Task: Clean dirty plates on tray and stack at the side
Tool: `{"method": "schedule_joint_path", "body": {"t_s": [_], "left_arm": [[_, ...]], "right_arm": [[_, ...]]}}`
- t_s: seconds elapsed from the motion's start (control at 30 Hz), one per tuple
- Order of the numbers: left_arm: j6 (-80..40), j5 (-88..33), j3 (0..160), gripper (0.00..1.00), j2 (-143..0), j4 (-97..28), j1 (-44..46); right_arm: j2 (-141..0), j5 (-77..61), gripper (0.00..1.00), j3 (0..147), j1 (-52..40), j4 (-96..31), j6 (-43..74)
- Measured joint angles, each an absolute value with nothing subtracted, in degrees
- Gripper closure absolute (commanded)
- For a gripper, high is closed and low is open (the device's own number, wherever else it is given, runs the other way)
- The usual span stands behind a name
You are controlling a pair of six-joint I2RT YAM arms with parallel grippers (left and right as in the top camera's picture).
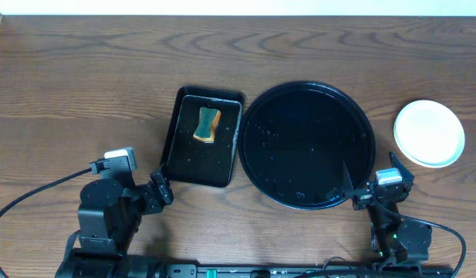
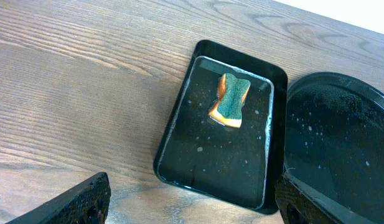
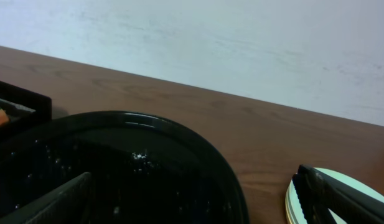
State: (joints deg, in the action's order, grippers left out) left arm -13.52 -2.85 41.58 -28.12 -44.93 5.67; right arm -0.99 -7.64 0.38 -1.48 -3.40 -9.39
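Observation:
The large round black tray [image 1: 307, 144] sits right of centre, wet and with no plates on it; it also shows in the left wrist view [image 2: 341, 143] and the right wrist view [image 3: 117, 168]. The plates [image 1: 429, 132] lie stacked on the wood at the far right; their pale edges show in the right wrist view [image 3: 292, 205]. My left gripper [image 2: 192, 208] is open and empty near the front edge, below the sponge tray. My right gripper [image 3: 198, 202] is open and empty at the round tray's front right rim, left of the stack.
A smaller rectangular black tray [image 1: 176, 139] holds water and a green-and-orange sponge [image 1: 207, 124], left of the round tray. It also shows in the left wrist view [image 2: 179, 124], with the sponge [image 2: 231, 99]. Cables trail along the front edge.

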Motion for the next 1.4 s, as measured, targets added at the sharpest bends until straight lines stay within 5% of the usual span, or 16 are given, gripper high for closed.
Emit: {"method": "schedule_joint_path", "body": {"t_s": [1.4], "left_arm": [[-13.43, -2.87, 38.35, 0.14, -24.25, -43.07, 4.10]], "right_arm": [[-0.99, -7.64, 0.01, 0.38, -1.48, -3.40, -9.52]]}}
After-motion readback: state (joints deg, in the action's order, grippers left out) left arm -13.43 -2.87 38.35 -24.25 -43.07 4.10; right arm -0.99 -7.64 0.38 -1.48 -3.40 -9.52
